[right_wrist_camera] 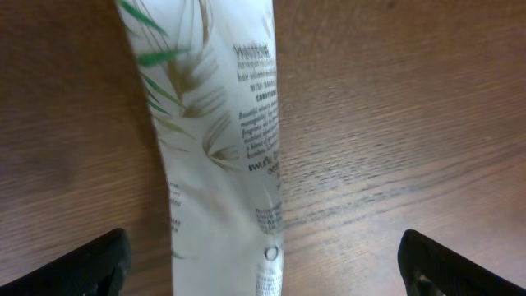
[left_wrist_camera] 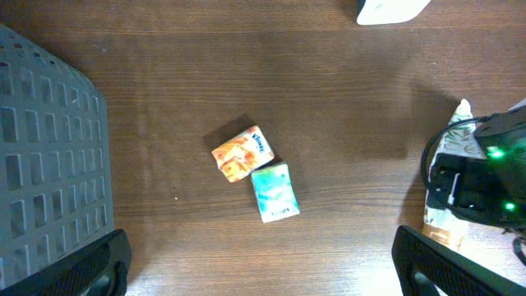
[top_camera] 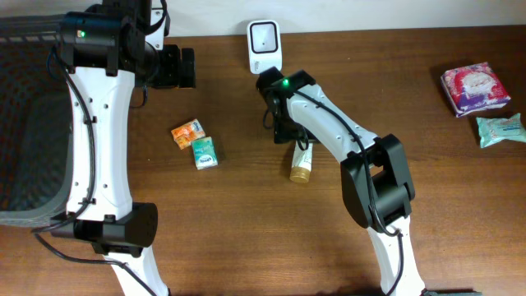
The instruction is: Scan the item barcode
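While the white tube lies flat on the wooden table, near the middle and a little below the white scanner, its gold cap points away from the scanner. The right gripper hangs over the tube's upper end with its fingers spread wide, the printed tube running between them and touching neither. To the left, an orange tissue pack and a green tissue pack lie touching. The left gripper hovers beyond them, spread wide and holding nothing, beside a grey basket. A pink packet and a teal packet sit far right.
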`<state>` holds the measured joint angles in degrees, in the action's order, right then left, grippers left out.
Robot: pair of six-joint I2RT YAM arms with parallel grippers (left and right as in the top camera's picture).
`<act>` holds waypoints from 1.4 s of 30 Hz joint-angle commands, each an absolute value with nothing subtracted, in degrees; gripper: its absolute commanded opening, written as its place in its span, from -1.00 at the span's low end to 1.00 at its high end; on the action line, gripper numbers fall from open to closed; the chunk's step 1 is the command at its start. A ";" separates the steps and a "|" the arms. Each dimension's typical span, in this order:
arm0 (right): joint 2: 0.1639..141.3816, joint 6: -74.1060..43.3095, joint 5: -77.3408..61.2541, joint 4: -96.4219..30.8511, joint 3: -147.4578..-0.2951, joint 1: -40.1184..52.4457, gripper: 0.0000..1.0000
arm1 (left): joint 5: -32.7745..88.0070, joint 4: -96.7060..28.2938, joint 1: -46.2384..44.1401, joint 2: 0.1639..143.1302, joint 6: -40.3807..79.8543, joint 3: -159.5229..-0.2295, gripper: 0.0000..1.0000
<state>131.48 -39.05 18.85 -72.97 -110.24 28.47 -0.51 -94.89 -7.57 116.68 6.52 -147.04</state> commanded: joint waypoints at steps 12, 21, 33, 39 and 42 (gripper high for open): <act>131.59 -36.18 14.76 -68.47 -102.56 20.93 0.97 | -0.89 -94.83 -7.44 116.66 6.83 -147.04 0.98; 131.59 -26.59 6.11 -67.48 -101.03 18.24 0.97 | -0.89 -94.85 -7.05 116.66 6.83 -147.04 0.98; 127.31 -13.91 -15.42 -68.79 -103.90 13.74 0.97 | -0.89 -94.83 -6.96 116.66 6.83 -147.04 0.98; 124.11 -14.20 -12.88 -69.89 -103.42 14.59 0.97 | -0.89 -94.83 -6.96 116.66 6.83 -147.04 0.98; 123.76 -15.64 -12.80 -70.89 -104.07 14.57 0.97 | -0.89 -94.83 -6.96 116.66 6.83 -147.04 0.98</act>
<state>125.51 -14.37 -14.04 -70.24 -102.85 14.20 -0.51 -94.89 -7.31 116.68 6.55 -147.04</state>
